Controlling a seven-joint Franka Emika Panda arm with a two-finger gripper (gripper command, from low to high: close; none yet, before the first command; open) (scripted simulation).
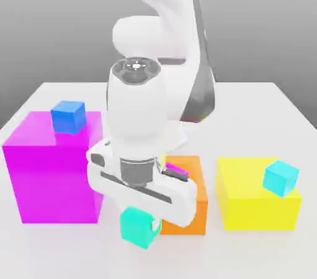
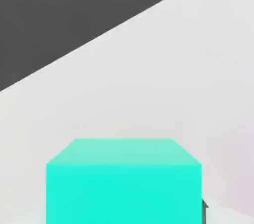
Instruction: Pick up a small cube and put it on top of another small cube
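Note:
The small teal-green cube rests on the white table just in front of the orange block in the exterior view. My gripper points down over it, its fingers shut on the cube's sides. In the hand view the teal cube sits close up, with a dark fingertip at its edge. A sliver of the small magenta cube shows on top of the orange block, mostly hidden behind my hand.
A large magenta block carrying a small blue cube stands at the exterior view's left. At the exterior view's right, a yellow block holds a small sky-cyan cube. The white table stretches behind.

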